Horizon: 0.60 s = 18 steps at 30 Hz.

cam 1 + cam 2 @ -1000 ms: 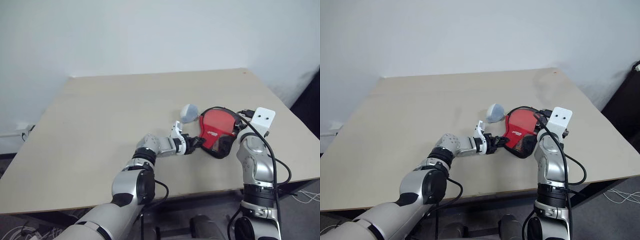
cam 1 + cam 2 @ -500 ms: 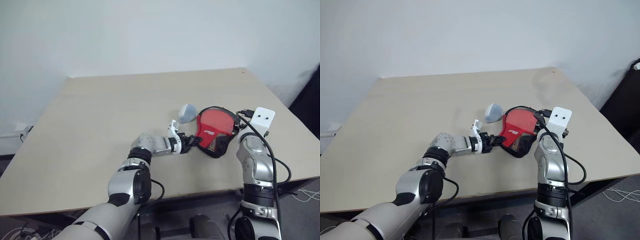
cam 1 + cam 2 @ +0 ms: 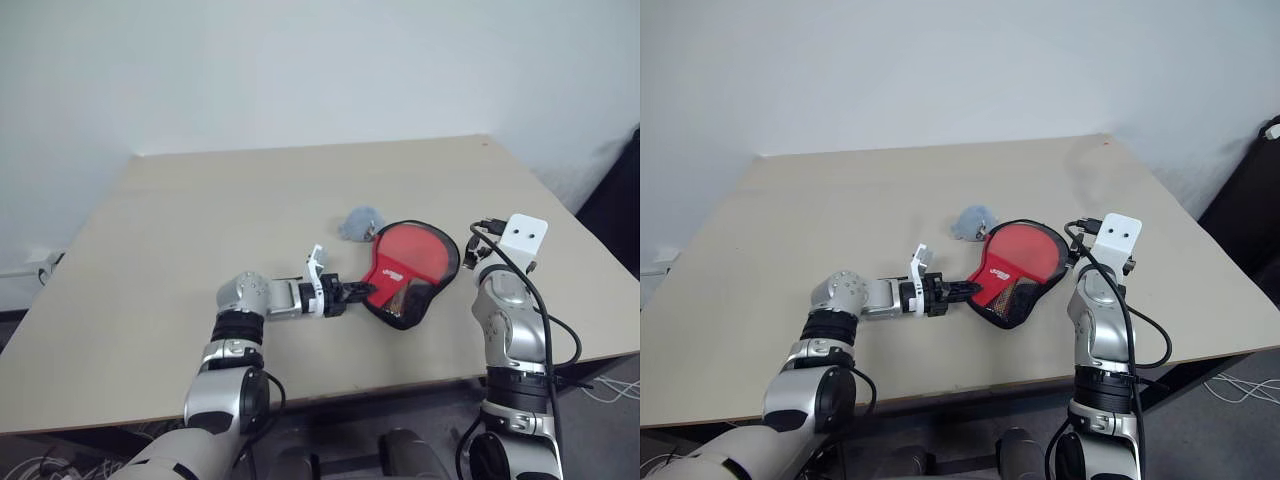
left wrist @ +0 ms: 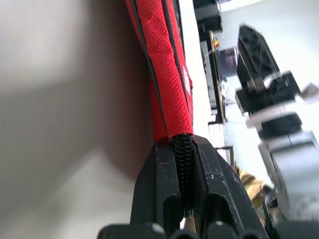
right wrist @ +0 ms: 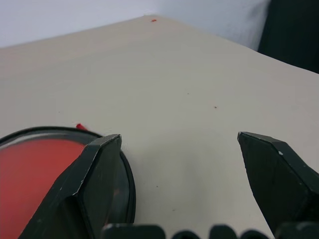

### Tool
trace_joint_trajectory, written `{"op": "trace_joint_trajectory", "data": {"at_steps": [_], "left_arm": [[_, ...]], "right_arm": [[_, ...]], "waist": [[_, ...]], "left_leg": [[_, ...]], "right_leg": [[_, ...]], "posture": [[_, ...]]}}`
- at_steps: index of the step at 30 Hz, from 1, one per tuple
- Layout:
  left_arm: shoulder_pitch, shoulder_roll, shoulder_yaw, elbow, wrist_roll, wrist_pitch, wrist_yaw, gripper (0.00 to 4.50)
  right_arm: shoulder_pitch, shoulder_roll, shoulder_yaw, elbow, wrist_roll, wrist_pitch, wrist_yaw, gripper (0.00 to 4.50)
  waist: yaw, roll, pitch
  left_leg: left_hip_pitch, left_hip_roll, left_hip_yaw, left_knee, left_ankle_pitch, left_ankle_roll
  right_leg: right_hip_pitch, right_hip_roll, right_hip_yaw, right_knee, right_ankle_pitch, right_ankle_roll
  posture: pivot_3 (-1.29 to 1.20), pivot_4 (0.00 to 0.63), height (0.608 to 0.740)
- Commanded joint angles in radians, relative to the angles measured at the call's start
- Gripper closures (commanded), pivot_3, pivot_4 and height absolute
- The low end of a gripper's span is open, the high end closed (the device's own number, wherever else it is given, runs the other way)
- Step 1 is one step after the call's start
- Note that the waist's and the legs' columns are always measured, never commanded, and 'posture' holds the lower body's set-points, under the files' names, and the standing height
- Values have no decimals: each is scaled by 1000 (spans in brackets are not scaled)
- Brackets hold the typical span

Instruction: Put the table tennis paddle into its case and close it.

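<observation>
Dragged leftward, case (image 3: 408,270) stays pinched in left pincer (image 3: 356,292).

Both arms are showing silver-grey shells with black bands at the joints. The left gripper (image 3: 362,292) is carrying black, scuffed fingers (image 4: 164,184) and a white bracket behind them. The right arm is wearing a white two-holed plate (image 3: 524,236) and looping black cables (image 3: 545,325).

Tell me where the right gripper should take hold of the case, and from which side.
Probably the round end's black zipper rim, from the robot's right. The case lies flat, its narrow end pinched in the left gripper; the open right gripper has that rim beside one finger.
</observation>
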Motion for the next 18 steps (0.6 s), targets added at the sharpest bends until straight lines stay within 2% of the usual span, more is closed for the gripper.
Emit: {"op": "trace_joint_trajectory", "data": {"at_steps": [1,12,18], "left_arm": [[51,37,-22,-141,-56,81,-24,4495],[223,110,-8,-398,-145,250,-19,4495],[332,177,-43,-500,-226,266,-35,4495]], "right_arm": [[-21,-6,10,-18,-7,-31,2,446],[-13,-7,20,-17,-5,-30,8,446],[-10,-10,27,-14,-4,-26,15,446]], "waist": [[0,0,0],[0,0,0],[0,0,0]], "left_leg": [[0,0,0,0,0,0],[0,0,0,1,0,0],[0,0,0,1,0,0]], "right_leg": [[0,0,0,0,0,0],[0,0,0,0,0,0],[0,0,0,0,0,0]], "posture": [[0,0,740],[0,0,740],[0,0,740]]}}
